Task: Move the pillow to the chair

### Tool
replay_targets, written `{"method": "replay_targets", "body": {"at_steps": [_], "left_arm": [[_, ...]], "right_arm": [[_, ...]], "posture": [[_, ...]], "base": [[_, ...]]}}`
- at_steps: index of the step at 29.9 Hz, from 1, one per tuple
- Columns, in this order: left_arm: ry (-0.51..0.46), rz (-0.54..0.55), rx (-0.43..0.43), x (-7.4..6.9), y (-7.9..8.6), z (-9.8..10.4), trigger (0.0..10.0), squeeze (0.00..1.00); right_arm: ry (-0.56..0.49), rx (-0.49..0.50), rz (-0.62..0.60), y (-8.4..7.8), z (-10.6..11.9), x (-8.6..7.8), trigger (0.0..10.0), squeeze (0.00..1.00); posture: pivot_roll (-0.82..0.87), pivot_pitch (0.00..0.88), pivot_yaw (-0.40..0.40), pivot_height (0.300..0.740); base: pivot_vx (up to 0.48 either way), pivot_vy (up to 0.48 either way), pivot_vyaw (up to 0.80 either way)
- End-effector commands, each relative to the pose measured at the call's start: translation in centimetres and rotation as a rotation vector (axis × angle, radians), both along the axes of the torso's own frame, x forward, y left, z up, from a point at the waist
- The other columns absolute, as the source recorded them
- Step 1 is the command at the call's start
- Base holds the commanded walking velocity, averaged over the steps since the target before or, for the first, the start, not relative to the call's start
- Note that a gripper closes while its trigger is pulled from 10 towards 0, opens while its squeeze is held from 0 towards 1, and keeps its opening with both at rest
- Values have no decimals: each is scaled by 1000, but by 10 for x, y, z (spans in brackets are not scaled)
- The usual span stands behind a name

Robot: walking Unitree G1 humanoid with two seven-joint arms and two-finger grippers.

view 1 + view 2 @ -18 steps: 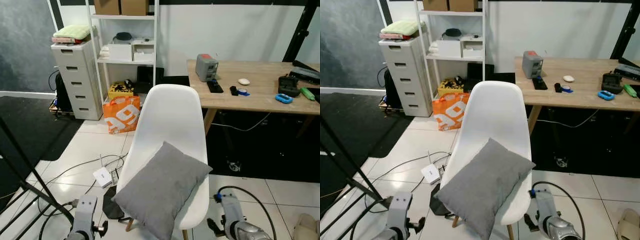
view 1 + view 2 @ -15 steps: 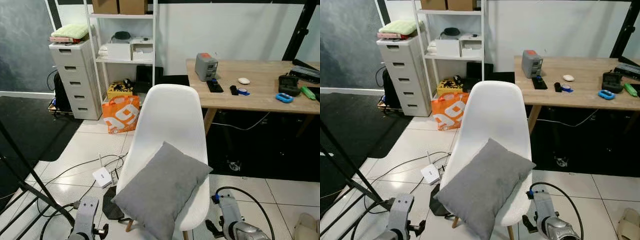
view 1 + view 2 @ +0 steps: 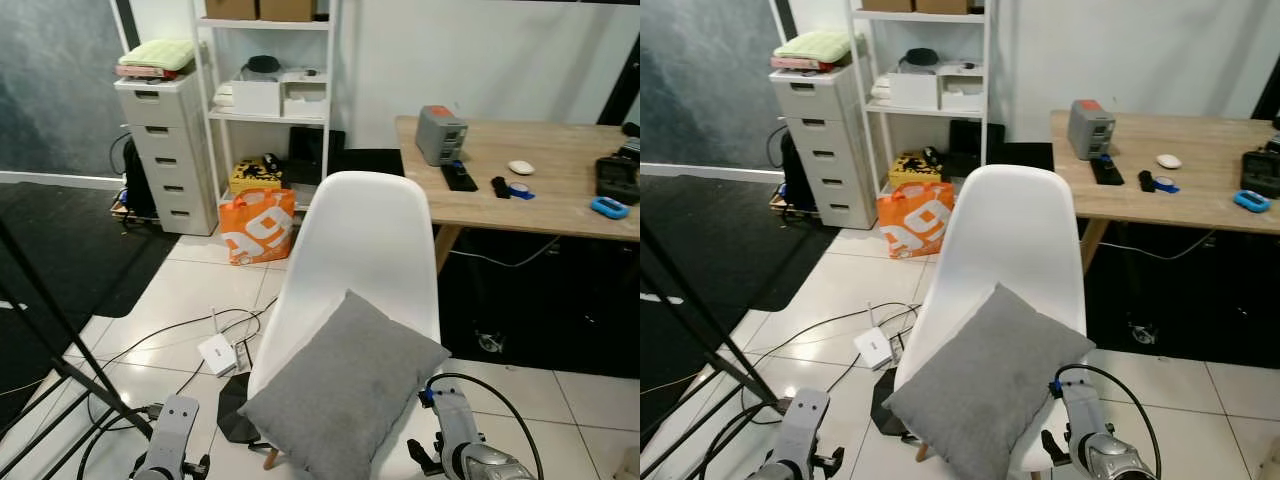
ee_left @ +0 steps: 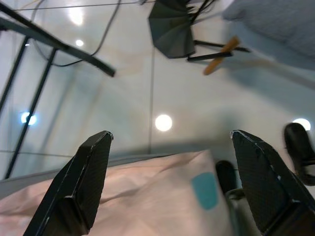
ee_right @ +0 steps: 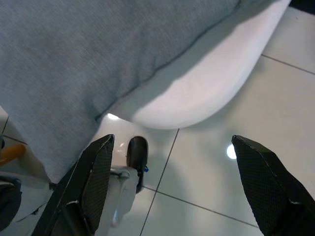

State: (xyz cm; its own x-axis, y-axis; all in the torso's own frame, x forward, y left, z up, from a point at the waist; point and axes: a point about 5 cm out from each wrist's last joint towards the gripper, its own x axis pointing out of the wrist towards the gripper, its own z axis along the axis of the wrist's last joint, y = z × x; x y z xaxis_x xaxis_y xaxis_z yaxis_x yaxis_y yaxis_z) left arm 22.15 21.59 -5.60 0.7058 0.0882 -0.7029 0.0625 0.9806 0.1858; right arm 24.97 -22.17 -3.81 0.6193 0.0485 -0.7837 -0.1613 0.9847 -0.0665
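A grey pillow lies tilted on the seat of a white shell chair, leaning against the backrest, its front corner hanging over the seat edge. My two arms hang low on either side of the chair. The left gripper is open above the tiled floor, with a pale cloth below it. The right gripper is open beside the chair's seat edge and near the pillow, holding nothing.
A wooden desk with small devices stands to the right behind the chair. White shelving and a drawer unit line the back wall, with an orange bag below. Cables and a white box lie on the floor at left, beside a black stand's legs.
The whole picture has shifted to the right, so the camera has turned left. The pillow stays put on the chair and both arms still hang low.
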Motion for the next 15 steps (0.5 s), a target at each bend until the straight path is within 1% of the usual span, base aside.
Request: {"method": "replay_targets", "body": {"at_steps": [1,4,5,6,8,15], "left_arm": [[12,-3,26,-2,5,-1,10000,0],[11,-3,7,-2,4,0,10000,0],[7,4,-26,0,3,0,10000,0],[7,4,-26,0,3,0,10000,0],[2,12,-62,1,2,1,10000,0],[-5,26,-88,2,1,2,10000,0]], "right_arm": [[-4,3,-13,1,0,1,10000,0],[-8,3,-16,0,1,1,10000,0],[-11,4,-18,0,1,2,10000,0],[-11,4,-18,0,1,2,10000,0],[-16,5,-20,0,2,3,10000,0],[-24,9,-28,0,2,3,10000,0]], "posture": [[-136,0,-25,740],[-136,0,-25,740],[-137,0,-24,740],[-137,0,-24,740],[-137,0,-24,740],[-142,7,-21,740]], "base": [[0,0,0],[0,0,0],[0,0,0],[0,0,0],[0,0,0],[0,0,0]]}}
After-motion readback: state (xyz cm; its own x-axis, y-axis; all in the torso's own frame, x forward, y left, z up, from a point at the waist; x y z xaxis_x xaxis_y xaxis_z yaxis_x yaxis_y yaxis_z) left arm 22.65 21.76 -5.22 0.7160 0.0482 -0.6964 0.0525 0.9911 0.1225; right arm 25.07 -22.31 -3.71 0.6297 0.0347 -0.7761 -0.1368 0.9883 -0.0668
